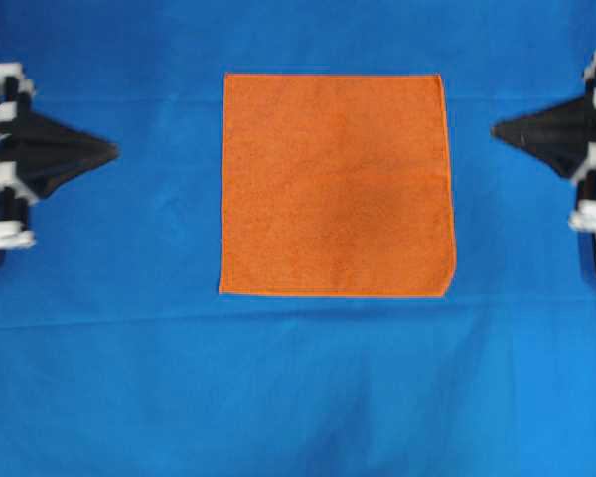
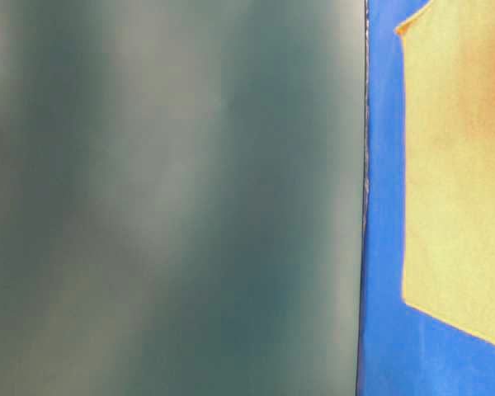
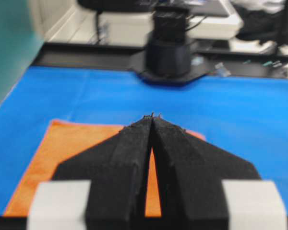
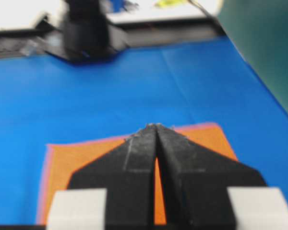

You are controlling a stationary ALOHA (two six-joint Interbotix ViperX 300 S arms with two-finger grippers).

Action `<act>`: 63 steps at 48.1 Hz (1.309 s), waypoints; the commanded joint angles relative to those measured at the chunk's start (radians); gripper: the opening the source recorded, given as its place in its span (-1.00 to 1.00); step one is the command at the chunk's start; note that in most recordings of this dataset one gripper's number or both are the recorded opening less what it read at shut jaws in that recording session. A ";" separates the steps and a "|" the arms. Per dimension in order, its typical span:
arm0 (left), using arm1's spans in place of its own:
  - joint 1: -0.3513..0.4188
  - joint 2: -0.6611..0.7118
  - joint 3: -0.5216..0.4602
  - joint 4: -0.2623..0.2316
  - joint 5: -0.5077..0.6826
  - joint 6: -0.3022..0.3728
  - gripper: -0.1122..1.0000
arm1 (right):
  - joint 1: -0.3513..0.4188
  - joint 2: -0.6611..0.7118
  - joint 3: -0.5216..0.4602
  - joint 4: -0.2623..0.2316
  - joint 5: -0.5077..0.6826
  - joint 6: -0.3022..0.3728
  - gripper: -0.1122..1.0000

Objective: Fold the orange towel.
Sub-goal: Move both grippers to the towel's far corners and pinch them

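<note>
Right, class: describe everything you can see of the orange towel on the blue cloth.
The orange towel is a roughly square, bright-orange cloth with a fuzzy terry-like surface, a thin stitched hem and rounded corners. It lies flat and unfolded, edges roughly parallel to the picture's in the overhead view, on the blue tablecloth. Nothing else touches it.

Black wedge-shaped pincer [image 3: 153, 116] fingers, white mounts

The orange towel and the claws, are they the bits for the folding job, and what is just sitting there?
For the job:
- orange towel, lying flat and unfolded
- left claw, shut, off to the towel's side, holding nothing
- right claw, shut, off to the other side, holding nothing

Just there:
- blue tablecloth under the towel
- green wall panel
</note>
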 commanded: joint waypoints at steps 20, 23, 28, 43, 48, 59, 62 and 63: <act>0.227 0.489 -0.190 -0.003 -0.092 -0.015 -0.55 | -0.356 0.337 -0.029 0.009 0.006 0.040 -0.79; 0.252 0.560 -0.224 -0.003 -0.091 -0.015 -0.27 | -0.385 0.400 -0.043 0.006 0.006 0.040 -0.76; 0.293 0.676 -0.278 -0.003 -0.091 -0.015 0.30 | -0.416 0.518 -0.072 0.002 -0.015 0.034 -0.38; 0.382 0.957 -0.413 -0.003 -0.092 0.003 0.83 | -0.437 0.796 -0.143 -0.012 -0.130 0.025 0.11; 0.402 1.019 -0.437 -0.003 -0.092 0.005 0.83 | -0.440 0.861 -0.164 -0.014 -0.146 0.023 0.11; 0.410 1.101 -0.471 -0.003 -0.092 0.006 0.81 | -0.456 0.959 -0.195 -0.014 -0.187 0.023 0.10; 0.411 1.118 -0.476 -0.003 -0.089 0.006 0.79 | -0.460 0.973 -0.196 -0.014 -0.189 0.023 0.10; 0.413 1.123 -0.477 -0.003 -0.087 0.006 0.78 | -0.460 0.976 -0.196 -0.014 -0.187 0.023 0.09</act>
